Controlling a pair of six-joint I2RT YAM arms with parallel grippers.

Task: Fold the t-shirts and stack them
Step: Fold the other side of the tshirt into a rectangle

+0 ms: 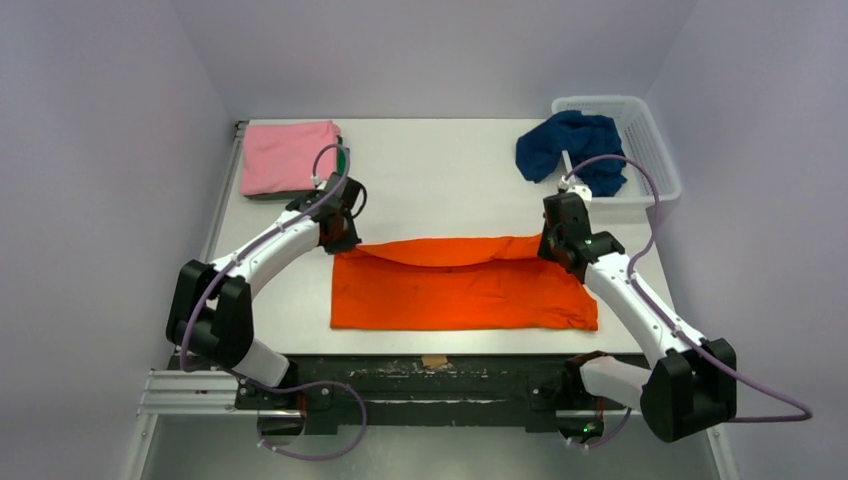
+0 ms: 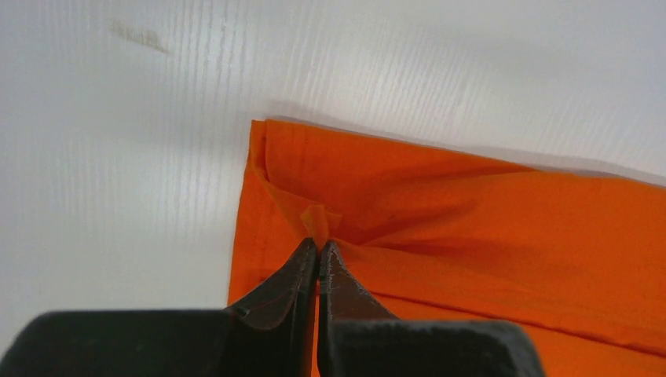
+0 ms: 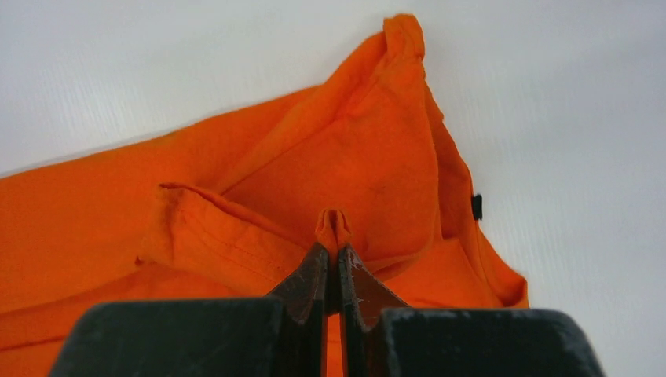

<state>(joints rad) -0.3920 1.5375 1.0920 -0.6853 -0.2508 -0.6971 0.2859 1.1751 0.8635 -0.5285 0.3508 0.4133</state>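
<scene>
Orange cotton sits clamped in the left jaws and the right jaws, each pinching a far corner of the orange t-shirt (image 1: 465,295) spread across the counter (image 1: 440,170), apparently to draw that edge nearward into a fold; the folded pink t-shirt (image 1: 288,155) lies far left.

No writing can be read; the dark tag (image 3: 476,206) on the orange t-shirt (image 3: 353,157) is too small.

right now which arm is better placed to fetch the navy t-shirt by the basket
Right. The right end effector is nearest the navy t-shirt draped over the white basket; the left end effector is near the pink t-shirt. Both are shut on the orange t-shirt, so release first.
</scene>
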